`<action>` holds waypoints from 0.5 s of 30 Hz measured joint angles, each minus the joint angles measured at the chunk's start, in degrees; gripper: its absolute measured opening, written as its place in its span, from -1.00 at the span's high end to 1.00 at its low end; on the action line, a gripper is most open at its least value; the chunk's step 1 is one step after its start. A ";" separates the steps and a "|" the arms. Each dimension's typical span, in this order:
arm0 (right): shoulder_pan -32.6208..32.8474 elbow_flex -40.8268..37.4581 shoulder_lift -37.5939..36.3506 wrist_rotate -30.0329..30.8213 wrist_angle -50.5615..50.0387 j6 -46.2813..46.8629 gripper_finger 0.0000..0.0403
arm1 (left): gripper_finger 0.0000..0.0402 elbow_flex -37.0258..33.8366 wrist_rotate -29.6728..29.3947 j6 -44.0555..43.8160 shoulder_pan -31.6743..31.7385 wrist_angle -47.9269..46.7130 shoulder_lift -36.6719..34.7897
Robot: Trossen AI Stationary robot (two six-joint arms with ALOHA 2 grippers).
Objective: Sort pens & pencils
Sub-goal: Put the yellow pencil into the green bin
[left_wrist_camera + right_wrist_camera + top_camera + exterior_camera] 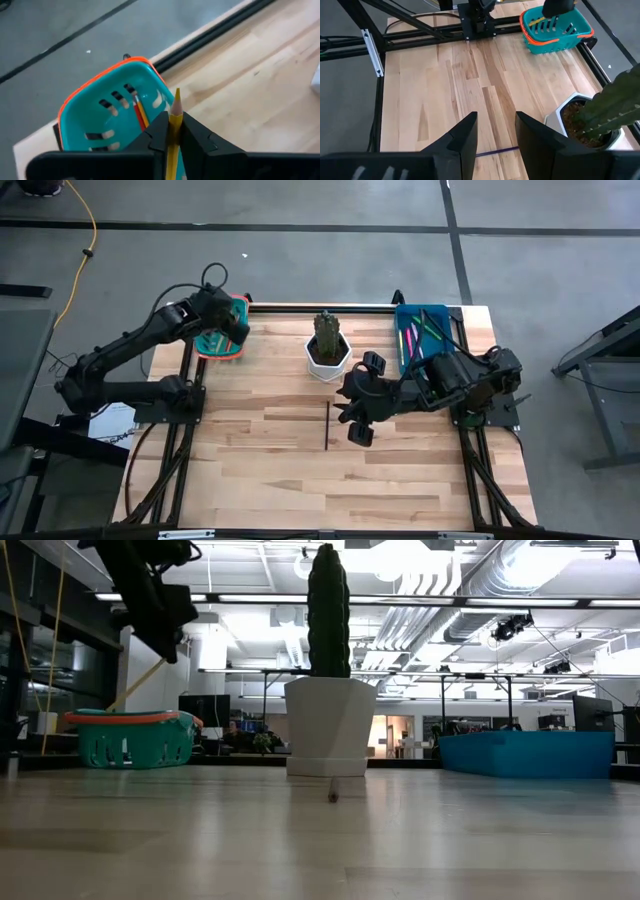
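1. Your left gripper (172,131) sits in the upper left of the high view, right over the teal plastic basket with the orange rim (222,340), fingers clamped on a yellow pencil (174,120) with its tip pointing up.
2. Inside that basket you can see two more pencils, one red and one yellow (140,112), lying against its slotted wall.
3. Your right gripper (358,402) hangs at mid-frame in the high view, fingers spread apart and holding nothing.
4. A dark pencil (327,425) lies flat on the light wooden table (270,480), just left of that right gripper.
5. The blue rectangular tray (424,333) at upper right holds the pink and green pens (410,338).
6. The white pot with the green cactus (328,346) stands between basket and tray.
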 joint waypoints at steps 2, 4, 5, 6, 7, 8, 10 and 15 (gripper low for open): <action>0.00 0.00 0.00 -0.01 -0.02 -0.07 0.39 | 0.87 0.00 1.68 0.21 0.89 0.94 0.02; -0.04 0.00 0.00 0.00 -0.06 -0.17 0.39 | 0.90 0.00 2.07 0.25 0.97 1.58 0.06; -0.13 0.00 0.00 0.02 -0.14 -0.23 0.39 | 0.92 0.00 2.02 0.22 0.97 1.97 0.06; -0.25 0.00 0.00 0.09 -0.21 -0.26 0.39 | 0.95 0.00 1.99 0.23 0.92 2.17 0.06; -0.37 0.00 0.00 0.14 -0.22 -0.28 0.39 | 0.96 0.00 1.91 0.33 0.93 2.15 0.06; -0.42 0.00 0.00 0.32 -0.22 -0.26 0.39 | 0.96 0.00 1.49 0.38 0.94 2.15 0.06; -0.52 0.00 0.00 0.38 -0.22 -0.28 0.39 | 0.93 0.00 0.42 0.87 0.99 2.25 0.09; -0.83 0.00 0.00 0.41 -0.22 -0.25 0.39 | 0.88 0.00 -0.99 2.43 0.97 1.52 0.12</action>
